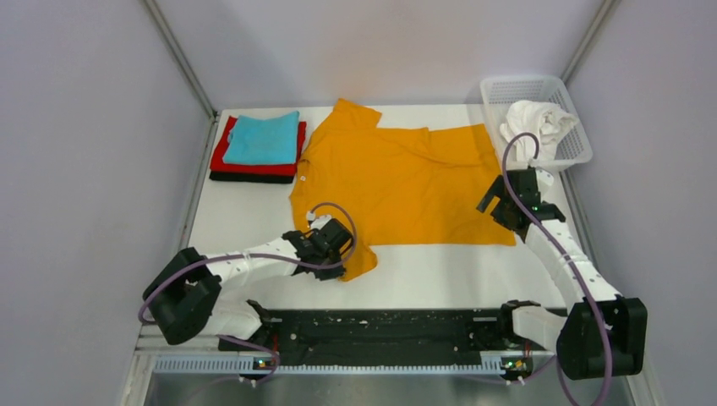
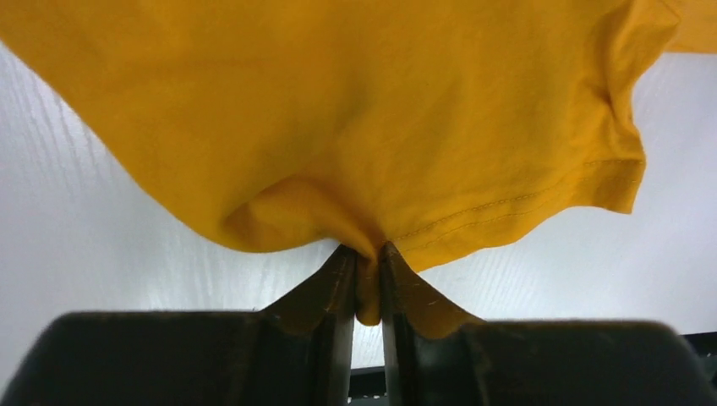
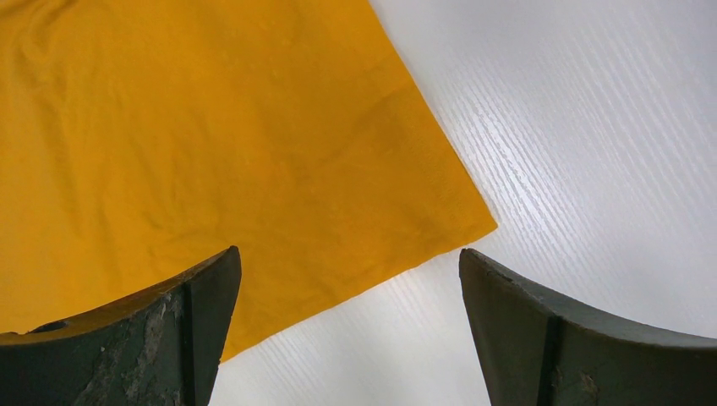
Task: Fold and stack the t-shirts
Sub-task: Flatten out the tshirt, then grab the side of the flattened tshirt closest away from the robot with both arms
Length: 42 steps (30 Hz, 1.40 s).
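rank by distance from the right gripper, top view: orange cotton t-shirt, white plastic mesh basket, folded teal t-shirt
1. orange cotton t-shirt, corner under right gripper
2. white plastic mesh basket, far right corner
3. folded teal t-shirt, far left

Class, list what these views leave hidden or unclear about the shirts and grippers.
1. Top view: black t-shirt, only an edge under red t-shirt and teal t-shirt.
2. Top view: white t-shirt, bunched in the basket, shape unreadable.
3. Left wrist view: frame cuts off most of the orange t-shirt the left gripper pinches.
4. Right wrist view: height of the right gripper above the table unclear.
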{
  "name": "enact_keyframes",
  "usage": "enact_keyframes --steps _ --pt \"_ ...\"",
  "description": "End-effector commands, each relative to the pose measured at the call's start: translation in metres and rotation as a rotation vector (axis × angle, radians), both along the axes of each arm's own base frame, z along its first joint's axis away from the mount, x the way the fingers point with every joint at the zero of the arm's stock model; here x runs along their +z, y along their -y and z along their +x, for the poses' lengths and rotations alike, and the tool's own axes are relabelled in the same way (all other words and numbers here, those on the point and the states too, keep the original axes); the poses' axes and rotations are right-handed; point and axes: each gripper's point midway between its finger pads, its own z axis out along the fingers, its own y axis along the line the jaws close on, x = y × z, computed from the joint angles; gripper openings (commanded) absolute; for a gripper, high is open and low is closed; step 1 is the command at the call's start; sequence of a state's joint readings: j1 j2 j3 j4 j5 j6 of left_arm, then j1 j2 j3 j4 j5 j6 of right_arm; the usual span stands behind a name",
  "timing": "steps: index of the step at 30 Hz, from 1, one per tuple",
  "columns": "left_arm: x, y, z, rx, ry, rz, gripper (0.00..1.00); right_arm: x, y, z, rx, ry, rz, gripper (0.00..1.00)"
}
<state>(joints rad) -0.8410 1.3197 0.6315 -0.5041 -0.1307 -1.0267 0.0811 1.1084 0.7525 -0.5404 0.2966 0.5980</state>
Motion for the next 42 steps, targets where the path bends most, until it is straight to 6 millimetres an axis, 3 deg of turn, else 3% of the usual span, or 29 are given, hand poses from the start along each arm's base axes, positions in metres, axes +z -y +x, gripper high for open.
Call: enact_keyframes --steps 1,6,11,16,19,23,30,36,40,42 --pt "-0.025 -0.019 -0.017 -0.012 -0.056 0.139 0.03 0.006 0.015 0.000 -0.053 0.029 -0.028 0.99" --pt "-0.029 -0.024 -0.030 -0.027 -0.106 0.200 0.00 -0.012 0.037 -0.012 -0.145 -0.014 0.005 0.96" --pt "-0.022 -0.020 -0.041 -0.032 -0.116 0.149 0.00 -0.044 0.041 -0.017 -0.186 -0.054 0.091 0.82" --pt "-0.017 -0.027 -0.045 -0.017 -0.112 0.151 0.00 -0.063 0.041 -0.016 -0.192 -0.074 0.097 0.67" --pt "-0.016 -0.027 -0.045 -0.014 -0.108 0.143 0.00 -0.071 0.037 -0.013 -0.177 -0.082 0.119 0.46" --pt "-0.017 -0.027 -0.045 -0.010 -0.110 0.141 0.00 -0.080 0.033 -0.011 -0.159 -0.097 0.134 0.44" --pt "-0.016 -0.027 -0.045 -0.009 -0.102 0.136 0.00 -0.088 0.028 -0.013 -0.153 -0.108 0.164 0.33" --pt "-0.013 -0.030 -0.046 -0.004 -0.099 0.141 0.00 -0.095 0.025 -0.021 -0.151 -0.128 0.172 0.00" --pt "-0.008 -0.033 -0.052 -0.009 -0.117 0.133 0.00 -0.084 0.023 -0.027 -0.146 -0.122 0.181 0.00" --pt "-0.002 -0.032 -0.058 -0.015 -0.132 0.108 0.00 -0.079 0.014 -0.042 -0.154 -0.161 0.225 0.00"
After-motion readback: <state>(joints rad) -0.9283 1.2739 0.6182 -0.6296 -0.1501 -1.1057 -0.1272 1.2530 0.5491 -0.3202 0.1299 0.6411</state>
